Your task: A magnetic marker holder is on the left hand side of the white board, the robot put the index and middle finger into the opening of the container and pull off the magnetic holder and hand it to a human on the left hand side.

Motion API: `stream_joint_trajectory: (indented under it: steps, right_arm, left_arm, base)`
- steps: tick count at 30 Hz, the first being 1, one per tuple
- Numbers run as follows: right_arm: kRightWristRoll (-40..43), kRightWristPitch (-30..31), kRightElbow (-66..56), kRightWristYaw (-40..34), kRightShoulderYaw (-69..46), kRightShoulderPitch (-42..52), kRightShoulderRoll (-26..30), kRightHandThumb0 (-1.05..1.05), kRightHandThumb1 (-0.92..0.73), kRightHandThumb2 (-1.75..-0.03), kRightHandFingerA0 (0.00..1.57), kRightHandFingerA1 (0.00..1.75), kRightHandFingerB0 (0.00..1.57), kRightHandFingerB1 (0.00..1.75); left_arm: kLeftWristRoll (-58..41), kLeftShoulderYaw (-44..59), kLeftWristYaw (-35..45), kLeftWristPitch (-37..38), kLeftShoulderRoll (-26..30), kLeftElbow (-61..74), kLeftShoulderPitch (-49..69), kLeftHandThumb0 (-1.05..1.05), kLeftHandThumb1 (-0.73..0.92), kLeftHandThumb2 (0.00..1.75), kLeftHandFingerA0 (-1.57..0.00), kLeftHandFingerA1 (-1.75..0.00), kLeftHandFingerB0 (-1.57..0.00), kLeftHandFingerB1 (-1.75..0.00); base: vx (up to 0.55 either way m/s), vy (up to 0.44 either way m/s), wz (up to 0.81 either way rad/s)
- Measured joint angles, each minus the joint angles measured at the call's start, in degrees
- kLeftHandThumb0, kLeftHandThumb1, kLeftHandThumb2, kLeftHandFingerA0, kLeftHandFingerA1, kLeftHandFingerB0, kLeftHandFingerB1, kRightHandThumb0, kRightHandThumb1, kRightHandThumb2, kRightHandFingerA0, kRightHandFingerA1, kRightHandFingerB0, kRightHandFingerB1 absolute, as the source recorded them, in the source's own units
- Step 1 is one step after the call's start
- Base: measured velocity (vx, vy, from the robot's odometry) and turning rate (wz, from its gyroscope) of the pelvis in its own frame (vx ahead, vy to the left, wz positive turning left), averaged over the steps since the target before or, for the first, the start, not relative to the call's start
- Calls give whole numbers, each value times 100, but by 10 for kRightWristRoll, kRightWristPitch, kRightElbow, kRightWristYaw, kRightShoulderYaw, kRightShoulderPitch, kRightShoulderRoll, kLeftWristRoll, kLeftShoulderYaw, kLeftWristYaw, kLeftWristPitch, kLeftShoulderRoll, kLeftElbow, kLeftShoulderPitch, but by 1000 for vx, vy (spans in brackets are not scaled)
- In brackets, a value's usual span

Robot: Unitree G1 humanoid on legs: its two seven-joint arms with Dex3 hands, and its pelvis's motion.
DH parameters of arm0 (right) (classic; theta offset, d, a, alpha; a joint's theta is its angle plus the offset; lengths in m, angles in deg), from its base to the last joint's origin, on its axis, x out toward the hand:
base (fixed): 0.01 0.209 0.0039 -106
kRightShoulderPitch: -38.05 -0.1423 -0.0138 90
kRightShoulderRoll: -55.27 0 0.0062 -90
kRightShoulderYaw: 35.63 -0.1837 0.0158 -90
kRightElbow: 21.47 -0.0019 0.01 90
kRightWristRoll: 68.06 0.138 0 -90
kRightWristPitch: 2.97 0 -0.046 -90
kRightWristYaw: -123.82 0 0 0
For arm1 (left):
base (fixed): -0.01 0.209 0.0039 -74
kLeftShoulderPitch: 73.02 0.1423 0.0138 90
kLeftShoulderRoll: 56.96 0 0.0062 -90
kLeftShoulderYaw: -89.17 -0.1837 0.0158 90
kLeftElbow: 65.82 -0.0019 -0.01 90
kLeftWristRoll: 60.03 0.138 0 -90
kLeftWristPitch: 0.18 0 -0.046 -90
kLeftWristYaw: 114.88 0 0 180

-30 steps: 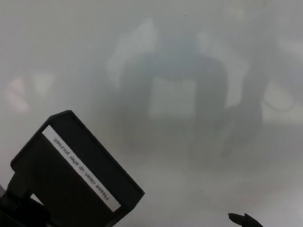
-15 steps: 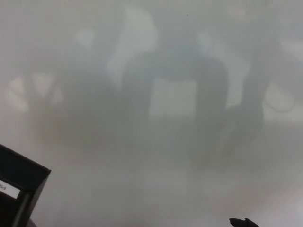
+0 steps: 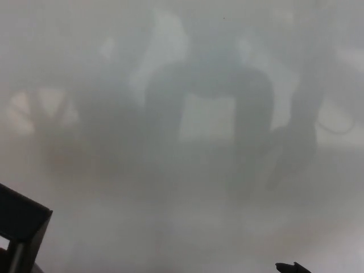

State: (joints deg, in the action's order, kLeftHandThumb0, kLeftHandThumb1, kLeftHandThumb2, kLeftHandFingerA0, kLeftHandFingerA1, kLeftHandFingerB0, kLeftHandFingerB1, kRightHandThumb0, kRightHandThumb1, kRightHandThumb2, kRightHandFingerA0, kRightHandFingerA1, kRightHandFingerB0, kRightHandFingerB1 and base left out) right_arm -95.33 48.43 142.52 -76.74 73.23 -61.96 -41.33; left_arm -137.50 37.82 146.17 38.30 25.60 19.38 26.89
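Note:
The black magnetic marker holder [image 3: 21,223] shows only as a corner at the lower left edge of the head view, in front of the whiteboard [image 3: 187,68]. Most of it is cut off by the picture's edge, and its white label strip barely shows. No part of my left hand can be made out around it. A small dark tip of my right hand [image 3: 292,267] pokes up at the bottom edge, right of centre, away from the holder.
The glossy whiteboard fills the view and carries blurred dark reflections, a tall arch shape [image 3: 210,114] in the middle and a faint pale hand-like shape [image 3: 42,114] at the left.
The holder has gone down and to the left, from well inside the picture to just a corner at the left edge. The right hand's tip has stayed put.

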Motion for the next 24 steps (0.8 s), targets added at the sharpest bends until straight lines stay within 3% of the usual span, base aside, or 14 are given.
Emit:
stream_joint_trajectory:
  steps: [4, 5, 6, 8, 9, 10, 16, 24]
  right_arm:
    - [0, 0, 0, 0, 0, 0, 0, -48, -69, -60, 89, 53, 25, 30]
    - [0, 0, 0, 0, 0, 0, 0, -48, -68, -60, 89, 53, 25, 30]
    - [0, 0, 1, 0, 0, 1, 0, -47, -68, -61, 89, 53, 25, 29]
    - [0, 0, 1, -1, 0, 1, 0, -47, -68, -60, 88, 53, 25, 30]
    - [-1, 0, 1, -3, 0, 1, 0, -47, -68, -60, 88, 53, 25, 30]
    - [-1, 0, 1, -3, 0, 2, 0, -46, -67, -61, 90, 53, 25, 29]
    - [-3, 0, 1, -7, 0, 2, 0, -48, -68, -60, 89, 53, 25, 30]
    - [-5, 0, 1, -9, 0, 2, 0, -49, -69, -60, 89, 53, 24, 30]
  left_arm:
    - [-1, -6, 6, 0, 0, 1, 0, -101, 47, 87, -37, -38, -29, -41]
    - [-2, -7, 7, 2, 0, 4, 0, -99, 56, 58, -39, -32, -30, -35]
    - [-3, -8, 8, 2, 0, 6, 0, -100, 47, 88, -34, -38, -27, -41]
    - [-3, -9, 7, 3, -1, 10, 2, -102, 47, 89, -34, -38, -28, -41]
    - [-4, -12, 7, 5, -3, 18, 4, -102, 47, 89, -34, -38, -28, -41]
    - [-4, -13, 7, 5, -4, 20, 4, -105, 69, 62, -43, -33, -33, -36]
    - [-3, -13, -8, 40, -37, 57, 11, -105, 68, 63, -46, -34, -36, -35]
    - [-2, -29, -37, 59, -43, 80, 40, -105, 63, 64, -46, -34, -32, -37]
  base:
    - [0, 0, 0]
    - [0, 0, 0]
    - [0, 0, 0]
    - [0, 0, 0]
    - [0, 0, 0]
    - [0, 0, 0]
    - [0, 0, 0]
    - [0, 0, 0]
